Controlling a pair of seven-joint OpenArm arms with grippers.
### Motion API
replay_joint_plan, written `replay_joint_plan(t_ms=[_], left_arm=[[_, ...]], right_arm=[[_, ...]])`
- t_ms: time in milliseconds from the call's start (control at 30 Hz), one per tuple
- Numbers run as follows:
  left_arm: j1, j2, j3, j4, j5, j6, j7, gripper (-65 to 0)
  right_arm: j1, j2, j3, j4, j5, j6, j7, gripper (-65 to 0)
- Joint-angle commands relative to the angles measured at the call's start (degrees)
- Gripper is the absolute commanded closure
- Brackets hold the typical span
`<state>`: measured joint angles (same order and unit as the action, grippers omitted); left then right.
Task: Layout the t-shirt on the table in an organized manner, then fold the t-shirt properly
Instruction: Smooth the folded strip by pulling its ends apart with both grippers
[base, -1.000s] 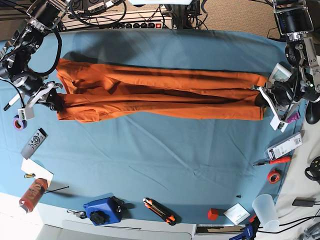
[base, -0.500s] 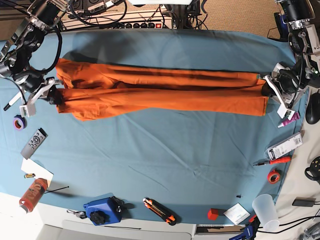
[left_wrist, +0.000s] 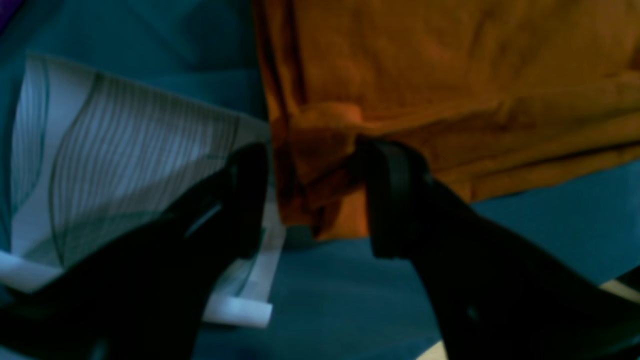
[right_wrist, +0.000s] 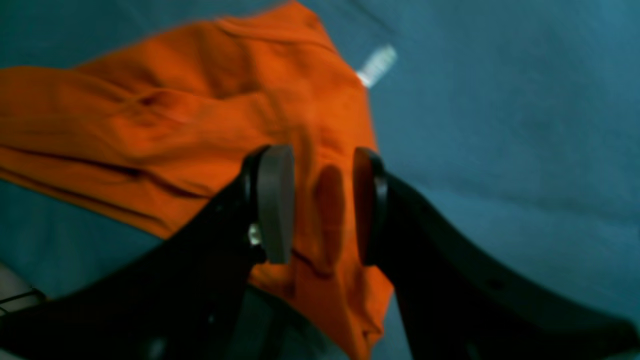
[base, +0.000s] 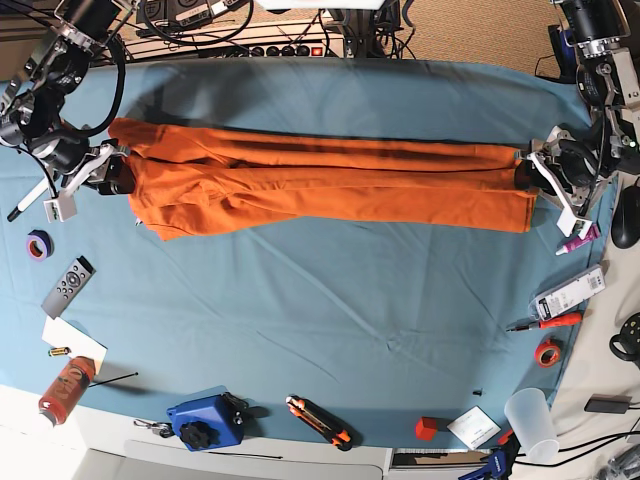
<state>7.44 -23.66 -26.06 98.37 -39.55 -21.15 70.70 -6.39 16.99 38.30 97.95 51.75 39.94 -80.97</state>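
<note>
One t-shirt (base: 330, 180), plain orange, stretched into a long creased band across the far table (base: 330, 310). Left pincer (left_wrist: 312, 200) and right pincer (right_wrist: 320, 200): both released, cloth between the jaws.

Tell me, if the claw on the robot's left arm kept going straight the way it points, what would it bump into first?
Most likely the t-shirt: its orange edge lies right between the open fingers of the left gripper. Depth is blurry, so it may already be touching.
</note>
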Motion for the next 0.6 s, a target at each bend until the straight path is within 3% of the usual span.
replay_joint_plan(t_ms=[0,167,267,433,567], left_arm=[[-0.63,-1.14,-0.48,0.94,-1.25,0.42,-0.22,-32.7],[-0.98,-1.09,-0.96,0.92,-7.21,-1.2,-0.52,-32.7],[-1.16,-1.09,-1.22,0.85,-6.4,-1.07,-1.97,-32.7],[-1.16,-0.96,-1.22,-1.07,-1.14,2.16,-4.31,-32.7],[-1.95,-0.79,-1.22,-5.35,-5.2,1.38,-3.52,-32.7]], right_arm=[[0.17,1.09,0.39,0.94,1.22,0.06,0.97,-20.3],[-0.61,1.09,0.39,0.94,1.2,0.06,0.97,-20.3],[-0.59,1.09,0.37,0.94,1.18,0.06,0.97,-20.3],[-0.59,1.09,0.37,0.94,1.16,0.06,0.97,-20.3],[-0.57,1.09,0.37,0.94,1.2,0.06,0.97,-20.3]])
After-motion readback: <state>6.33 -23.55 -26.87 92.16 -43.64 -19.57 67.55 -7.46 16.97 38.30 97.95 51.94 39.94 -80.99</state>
